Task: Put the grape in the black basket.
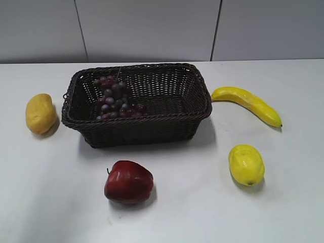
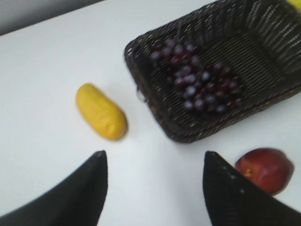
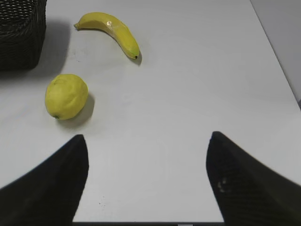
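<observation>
My left gripper (image 2: 153, 188) hangs wide open over bare desk (image 1: 283, 212) with nothing between its fingers, and my right gripper (image 3: 146, 183) is spread just as wide, also empty. Out from the left one I see a yellow mango (image 2: 101, 111) toward the desk's left edge and a red apple (image 2: 264, 168) near the front edge. The grape (image 1: 114, 98) lies inside the black basket (image 1: 152, 132), in its left half (stem toward the back edge). Beyond the right gripper sit a lemon (image 3: 66, 95) and a banana (image 3: 113, 30).
</observation>
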